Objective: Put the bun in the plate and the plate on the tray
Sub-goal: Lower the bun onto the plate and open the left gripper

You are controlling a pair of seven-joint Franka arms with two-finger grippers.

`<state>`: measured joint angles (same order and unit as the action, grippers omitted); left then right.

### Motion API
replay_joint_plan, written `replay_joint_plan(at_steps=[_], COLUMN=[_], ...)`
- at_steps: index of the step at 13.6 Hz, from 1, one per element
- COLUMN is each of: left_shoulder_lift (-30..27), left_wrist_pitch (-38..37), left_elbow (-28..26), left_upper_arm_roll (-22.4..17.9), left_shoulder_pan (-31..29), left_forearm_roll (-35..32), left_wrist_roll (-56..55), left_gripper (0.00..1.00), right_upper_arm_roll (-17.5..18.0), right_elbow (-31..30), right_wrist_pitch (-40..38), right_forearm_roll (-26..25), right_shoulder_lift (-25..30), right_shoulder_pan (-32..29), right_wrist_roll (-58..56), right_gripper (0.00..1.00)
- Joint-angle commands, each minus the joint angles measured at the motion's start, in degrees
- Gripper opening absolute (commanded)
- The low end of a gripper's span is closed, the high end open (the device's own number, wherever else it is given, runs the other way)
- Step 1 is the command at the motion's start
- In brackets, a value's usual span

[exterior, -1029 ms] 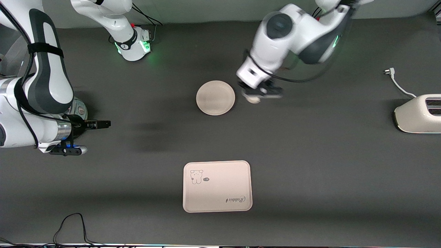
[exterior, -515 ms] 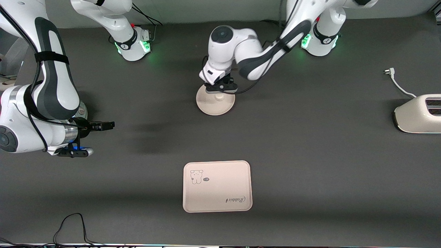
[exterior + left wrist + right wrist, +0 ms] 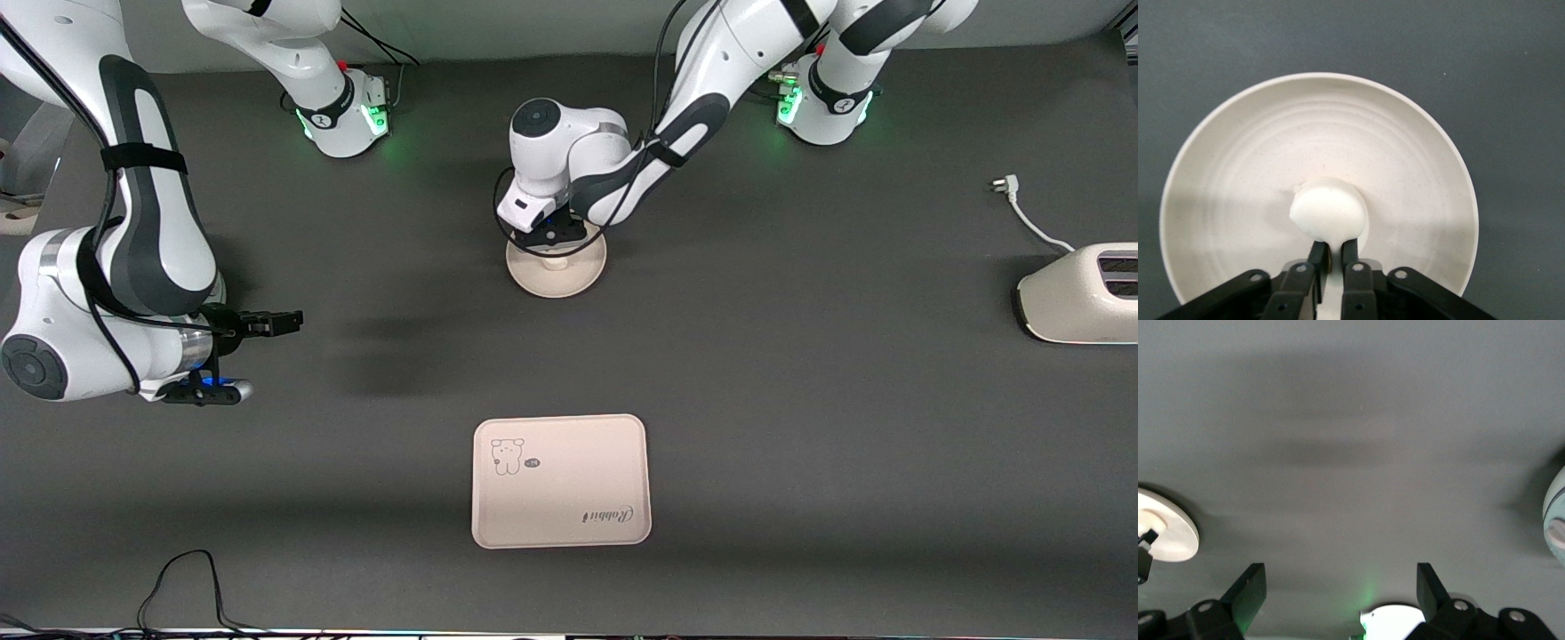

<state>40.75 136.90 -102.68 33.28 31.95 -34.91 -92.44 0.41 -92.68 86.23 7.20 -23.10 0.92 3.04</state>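
Since 0.5 s ago the left gripper (image 3: 553, 247) has lowered over the round cream-white plate (image 3: 578, 277), its narrow fingers (image 3: 1317, 253) pinching the small off-white bun (image 3: 1328, 213). Right gripper (image 3: 267, 322) waits wide open, well apart.

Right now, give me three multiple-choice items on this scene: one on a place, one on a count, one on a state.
1. The left gripper is over:
A. the tray
B. the plate
C. the toaster

2. Flat dishes on the table:
A. two
B. three
C. four

3. The right gripper is:
A. shut on the bun
B. shut on nothing
C. open

Key: 1 B, it hangs over the plate, not the tray. 2 A, only plate and tray. 3 C, its fingers are spread with nothing between, while the bun sits in the left gripper.
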Motion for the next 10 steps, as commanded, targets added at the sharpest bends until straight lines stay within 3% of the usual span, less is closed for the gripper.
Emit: replay_joint_plan(at_steps=[1,5,8,10], left_shoulder_lift=[0.2,-0.4,-1.6,-4.2], left_wrist_pitch=[0.1,-0.8,-1.4,-5.8], left_elbow=[1.3,1.5,1.4,1.6], left_upper_arm_roll=[-1.5,-1.5,-1.4,-1.3], left_shoulder_pan=[1.0,0.8,0.7,0.0], left_forearm_roll=[-2.1,-2.1,-2.1,-2.2], left_wrist_roll=[-1.4,-1.4,-1.3,-0.6], left_gripper=[1.00,1.00,1.00,1.00], right_upper_arm_roll=[-0.1,0.0,-0.1,-0.1], right_elbow=[-2.3,-7.9,-20.7,-22.5], right_wrist_pitch=[-0.2,3.5,15.1,16.3], right_forearm_roll=[3.6,4.6,7.0,7.8], right_shoulder_lift=[0.2,1.9,8.1,8.7], right_shoulder_pan=[0.1,1.0,2.8,5.4], right_wrist_roll=[0.1,0.1,0.1,0.8], right_gripper=[1.00,1.00,1.00,1.00])
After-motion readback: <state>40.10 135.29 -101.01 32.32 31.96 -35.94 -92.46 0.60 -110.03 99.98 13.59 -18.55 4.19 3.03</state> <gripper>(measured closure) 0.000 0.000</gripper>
